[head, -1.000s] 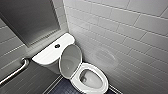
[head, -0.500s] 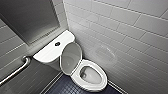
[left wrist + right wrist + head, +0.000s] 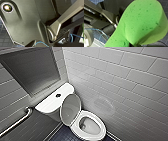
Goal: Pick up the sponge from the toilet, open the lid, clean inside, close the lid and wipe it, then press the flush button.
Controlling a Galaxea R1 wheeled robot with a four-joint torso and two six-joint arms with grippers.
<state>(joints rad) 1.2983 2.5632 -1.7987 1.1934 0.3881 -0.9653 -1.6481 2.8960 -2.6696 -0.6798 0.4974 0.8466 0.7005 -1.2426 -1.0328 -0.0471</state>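
Step in hand, as you'd judge it: lid (image 3: 70,108) already up, sponge (image 3: 142,23) in grip, so cleaning inside the bowl is due.

Left to right, head view: flush button (image 3: 58,95) at middle of tank top (image 3: 48,105); lid upright, leaning back toward tank; toilet (image 3: 99,133) bowl open, over dark floor (image 3: 60,135).

Right end effector (image 3: 133,44) pinches sponge at creased fold. Left end effector: cannot tell.

Next move likely calls for you to reach right arm forward and down into bowl, clear of rim. Both arms seem tucked low by robot body.

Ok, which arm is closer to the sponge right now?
Right. The sponge looms at the right wrist camera, creased as if pinched in the right pincer. From the left wrist it's a thin green sliver, probably the same sponge, farther off.
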